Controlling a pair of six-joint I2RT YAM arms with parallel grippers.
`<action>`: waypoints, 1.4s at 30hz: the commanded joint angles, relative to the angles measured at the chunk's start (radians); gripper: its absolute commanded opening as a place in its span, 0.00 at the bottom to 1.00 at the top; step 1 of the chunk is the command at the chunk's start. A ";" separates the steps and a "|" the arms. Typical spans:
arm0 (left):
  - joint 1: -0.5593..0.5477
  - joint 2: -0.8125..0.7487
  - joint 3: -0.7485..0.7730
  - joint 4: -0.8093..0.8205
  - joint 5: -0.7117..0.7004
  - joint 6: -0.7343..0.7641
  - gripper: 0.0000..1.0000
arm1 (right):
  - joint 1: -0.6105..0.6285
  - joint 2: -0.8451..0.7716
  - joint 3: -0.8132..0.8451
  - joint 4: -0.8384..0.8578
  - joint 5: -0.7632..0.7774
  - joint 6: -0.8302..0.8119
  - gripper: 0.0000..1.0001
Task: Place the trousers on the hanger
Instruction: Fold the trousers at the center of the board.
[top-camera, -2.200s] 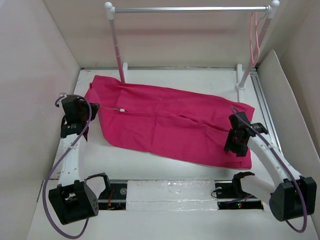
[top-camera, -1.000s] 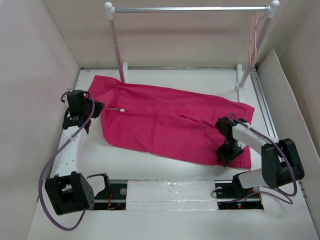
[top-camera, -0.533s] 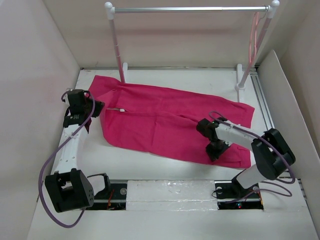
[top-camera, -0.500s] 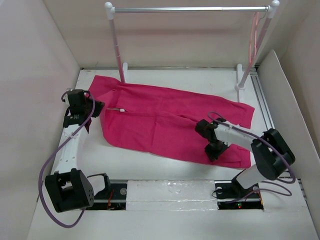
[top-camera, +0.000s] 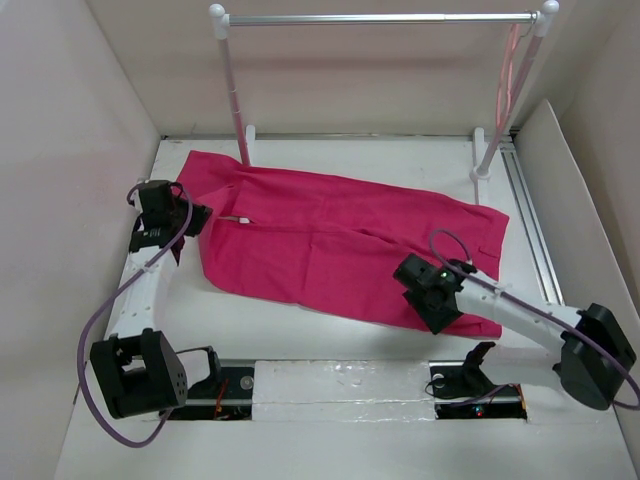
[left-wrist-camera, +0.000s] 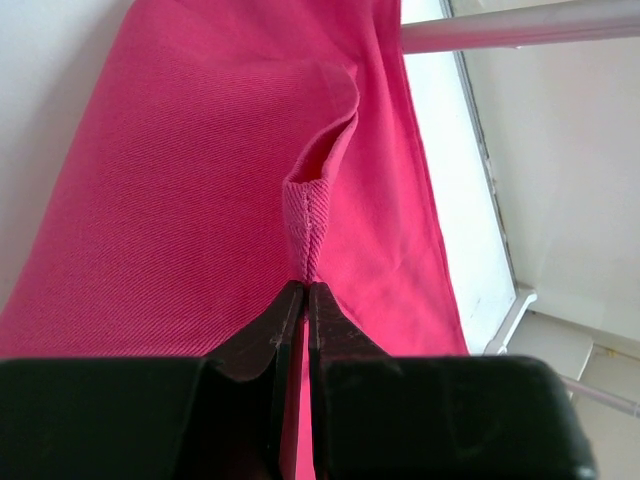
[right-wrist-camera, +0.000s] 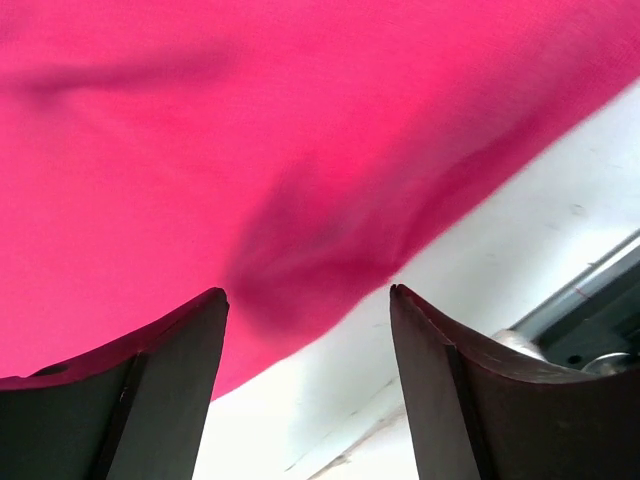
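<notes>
As far as can be judged from the lay of the cloth, barely begun. Finds the trousers (top-camera: 340, 240) spread nearly flat across the table (top-camera: 330, 150), running from the far left corner toward the near right, with only shallow folds.

Has the left claw (left-wrist-camera: 305, 290) closed on a stitched ridge of fabric at the left end, tips together with the cloth pinched between them and a small pucker rising just beyond. Holds the right claw (right-wrist-camera: 308, 295) wide apart over the near edge of the trousers toward the right end, gripping nothing; cannot tell whether touching the cloth.

Leaves the hanger (top-camera: 507, 80) hooked on the silver bar (top-camera: 380, 18) of the rack at the far right, well apart from the trousers and from both claws, untouched.

Nothing yet draped or threaded. Left to do, on this reading: secure a second hold, lift and gather the cloth, reach the hanger, and lay the trousers over its lower bar.
</notes>
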 joint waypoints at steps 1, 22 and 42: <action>0.003 0.018 0.044 0.027 0.013 -0.001 0.00 | 0.075 0.003 -0.057 0.026 -0.013 0.120 0.72; 0.003 0.144 0.247 -0.113 -0.231 0.052 0.00 | 0.122 -0.035 0.012 -0.083 0.183 -0.128 0.05; 0.013 0.239 0.588 -0.147 -0.703 0.233 0.00 | -0.455 -0.161 0.234 0.252 -0.025 -1.656 0.00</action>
